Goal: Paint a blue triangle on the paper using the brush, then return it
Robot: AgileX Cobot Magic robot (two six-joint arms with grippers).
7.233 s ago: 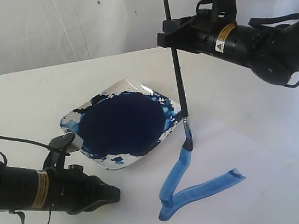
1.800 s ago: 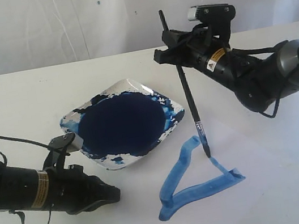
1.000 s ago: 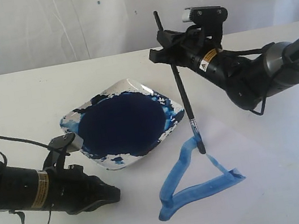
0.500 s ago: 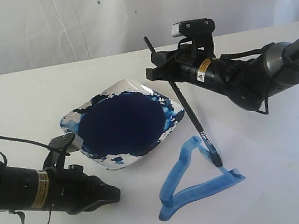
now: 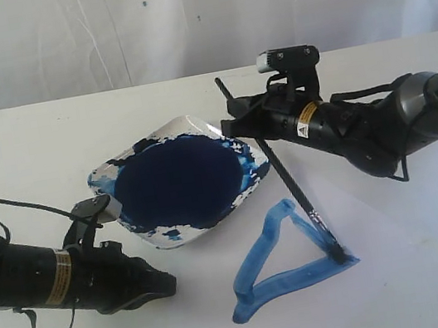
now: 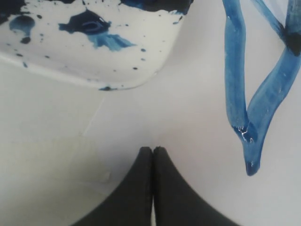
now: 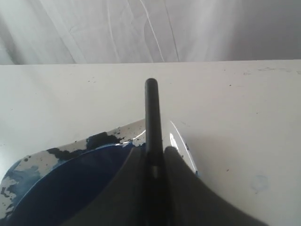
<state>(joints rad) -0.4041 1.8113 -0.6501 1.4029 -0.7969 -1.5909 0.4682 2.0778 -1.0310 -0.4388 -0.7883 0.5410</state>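
Note:
My right gripper (image 5: 250, 125) is shut on the upper handle of the brush (image 5: 288, 182), which leans steeply with its bristles touching the lower right corner of the blue triangle (image 5: 255, 256). The triangle's three wet light-blue strokes meet into an outline on the paper (image 5: 398, 227), just right of the dish. In the right wrist view the black brush handle (image 7: 151, 108) sticks out past the right gripper (image 7: 153, 150). My left gripper (image 5: 168, 283) lies low on the table in front of the dish, shut and empty; its wrist view shows the left gripper (image 6: 153, 149) facing the triangle's strokes (image 6: 235, 70).
A white square dish (image 5: 101, 180) holds a dark navy paint pool (image 5: 178, 181) and has blue splatter on its rim (image 6: 117, 61). A white cloth backdrop (image 5: 96, 33) hangs behind the table. The left arm's cable (image 5: 7, 204) trails over the tabletop.
The brush tip has run from the triangle's top down its right side to the lower right corner, closing the outline. The handle leans further over. The left arm has stayed still.

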